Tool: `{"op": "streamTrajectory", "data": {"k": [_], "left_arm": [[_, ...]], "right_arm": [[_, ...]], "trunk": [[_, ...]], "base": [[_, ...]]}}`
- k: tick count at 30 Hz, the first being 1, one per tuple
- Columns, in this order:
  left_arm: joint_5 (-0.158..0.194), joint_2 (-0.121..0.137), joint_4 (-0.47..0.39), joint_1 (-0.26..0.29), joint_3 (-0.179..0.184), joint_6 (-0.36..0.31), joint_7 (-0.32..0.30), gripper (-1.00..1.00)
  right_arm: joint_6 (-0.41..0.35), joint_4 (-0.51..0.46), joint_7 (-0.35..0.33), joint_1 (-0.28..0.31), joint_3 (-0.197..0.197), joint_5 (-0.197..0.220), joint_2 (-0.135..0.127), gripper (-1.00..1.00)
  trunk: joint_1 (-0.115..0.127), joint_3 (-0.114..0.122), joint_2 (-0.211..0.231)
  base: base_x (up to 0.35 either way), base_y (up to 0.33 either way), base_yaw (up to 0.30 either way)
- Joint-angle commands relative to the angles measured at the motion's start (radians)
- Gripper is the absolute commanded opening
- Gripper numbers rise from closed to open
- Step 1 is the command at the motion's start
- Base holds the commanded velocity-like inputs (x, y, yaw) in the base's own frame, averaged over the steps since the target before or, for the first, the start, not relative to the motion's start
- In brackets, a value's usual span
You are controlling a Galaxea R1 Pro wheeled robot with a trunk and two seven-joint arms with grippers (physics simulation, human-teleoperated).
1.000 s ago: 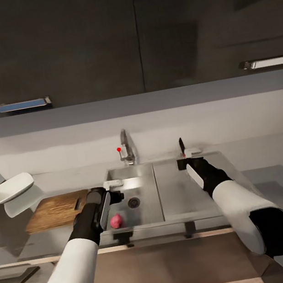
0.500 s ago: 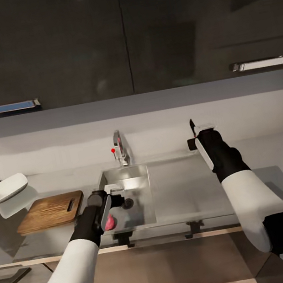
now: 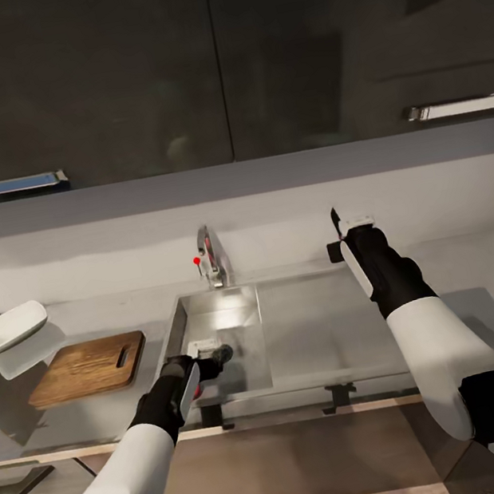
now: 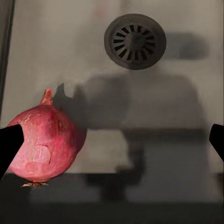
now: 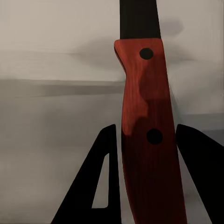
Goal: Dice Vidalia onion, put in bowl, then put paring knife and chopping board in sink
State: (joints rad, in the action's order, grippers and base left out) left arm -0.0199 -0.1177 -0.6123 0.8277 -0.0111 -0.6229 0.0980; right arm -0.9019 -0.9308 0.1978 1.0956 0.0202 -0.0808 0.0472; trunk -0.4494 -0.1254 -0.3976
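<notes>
Since the earlier frames the left gripper [image 3: 217, 355] has dropped lower into the sink [image 3: 294, 328] basin, at lower centre-left of the head view, and now mostly hides the onion there; the right arm is unchanged over the last half second. Left wrist view: fingers spread wide, released, one tip [image 4: 8, 145] overlapping the near side of the Vidalia onion [image 4: 45, 140], the other [image 4: 217, 140] well apart at the opposite frame edge. Onion rests on the basin floor, near the front wall, drain [image 4: 135, 41] beyond it. Open basin floor lies between onion and far fingertip.

Right gripper [image 3: 339, 245] is raised above the drainboard at centre-right, clenched on the paring knife [image 5: 144, 130], blade [image 3: 335, 220] pointing up; fingers flank the red handle.

Chopping board [image 3: 88, 368] lies on the countertop [image 3: 477, 263] at left, just beside the sink's left rim, bare on top. Bowl [image 3: 8, 328] sits beyond it at far left
</notes>
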Motion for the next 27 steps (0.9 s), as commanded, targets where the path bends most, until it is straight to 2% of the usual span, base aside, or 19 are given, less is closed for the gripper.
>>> {"op": "streamTrajectory", "data": {"k": [1,4,5,6,7,19,27], "left_arm": [[-0.002,0.0,-0.005,0.001,-0.001,-0.005,0.003,1.0],[-0.003,0.012,-0.023,0.001,-0.002,-0.005,0.006,1.0],[-0.003,0.012,-0.033,0.001,-0.002,-0.005,0.032,1.0],[-0.003,0.012,-0.045,0.001,-0.001,-0.006,0.083,1.0],[-0.003,0.012,-0.05,0.001,-0.001,-0.006,0.098,1.0],[-0.003,0.013,-0.032,0.001,0.0,-0.006,0.099,1.0],[-0.003,0.013,-0.015,0.001,0.0,-0.005,0.098,1.0]], "right_arm": [[-0.006,0.0,-0.002,0.001,0.001,-0.008,-0.001,-1.0],[-0.006,0.001,-0.002,0.001,0.001,-0.008,0.0,-1.0],[-0.006,0.002,-0.002,0.001,0.002,-0.008,0.0,-1.0],[-0.006,0.003,-0.003,0.001,0.002,-0.008,0.0,-1.0],[-0.006,0.003,-0.003,0.001,0.002,-0.008,0.0,-1.0],[-0.006,0.004,-0.003,0.001,0.002,-0.008,0.001,-1.0],[-0.006,0.004,-0.002,0.001,0.001,-0.008,0.0,-1.0]], "trunk": [[-0.001,-0.004,-0.002],[-0.001,-0.009,-0.002],[-0.001,-0.01,-0.002],[-0.001,-0.012,-0.002],[-0.001,-0.014,-0.002],[-0.001,-0.033,-0.002],[-0.001,-0.046,-0.002]], "base": [[0.0,0.0,0.0],[0.0,0.0,0.0],[0.0,0.0,0.0],[0.0,0.0,0.0],[0.0,0.0,0.0],[0.005,0.0,0.0],[0.162,0.0,0.0]]}}
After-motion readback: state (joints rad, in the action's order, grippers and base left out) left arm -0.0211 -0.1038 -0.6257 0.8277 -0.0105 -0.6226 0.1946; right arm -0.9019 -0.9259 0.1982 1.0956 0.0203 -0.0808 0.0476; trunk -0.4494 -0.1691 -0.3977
